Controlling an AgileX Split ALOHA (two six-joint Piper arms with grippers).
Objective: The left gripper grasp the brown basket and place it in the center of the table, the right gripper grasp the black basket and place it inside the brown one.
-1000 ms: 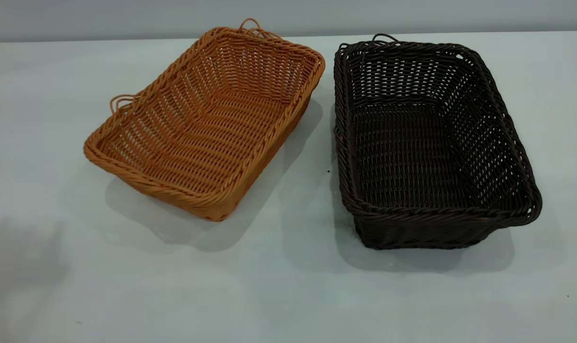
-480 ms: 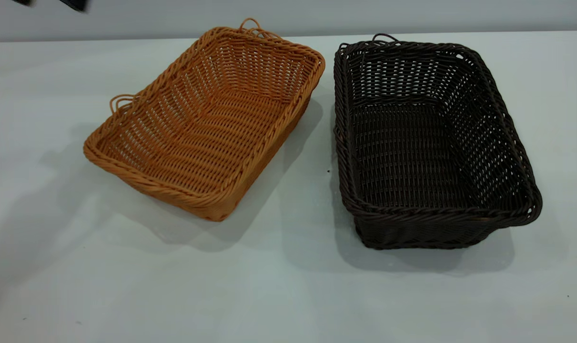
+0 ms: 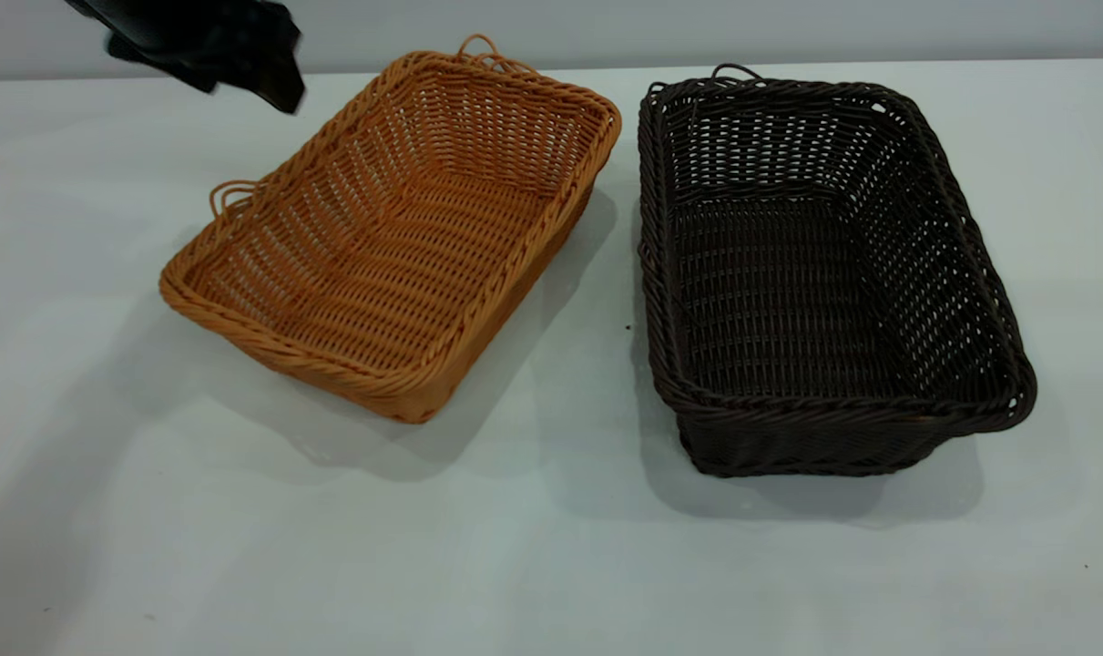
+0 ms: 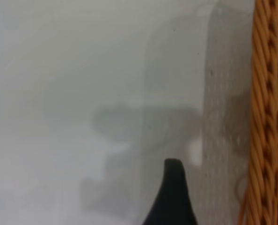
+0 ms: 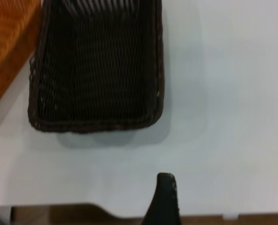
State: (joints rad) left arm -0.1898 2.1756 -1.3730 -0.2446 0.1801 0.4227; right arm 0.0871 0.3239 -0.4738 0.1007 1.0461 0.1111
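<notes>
The brown basket lies empty at left centre of the white table, set at an angle. The black basket stands empty beside it on the right, with a narrow gap between them. My left gripper hangs above the table just beyond the brown basket's far left corner, apart from it. In the left wrist view one dark finger shows beside the basket's braided rim, and the gripper looks open. My right gripper is out of the exterior view. It is open over the table's edge, well short of the black basket.
Both baskets' loop handles stick up at their far rims and the brown basket's left side. The table's edge runs under the right gripper. Bare tabletop spreads in front of both baskets.
The left arm has come into the exterior view from the top left and moved toward the brown basket's far corner. Neither basket has moved.
</notes>
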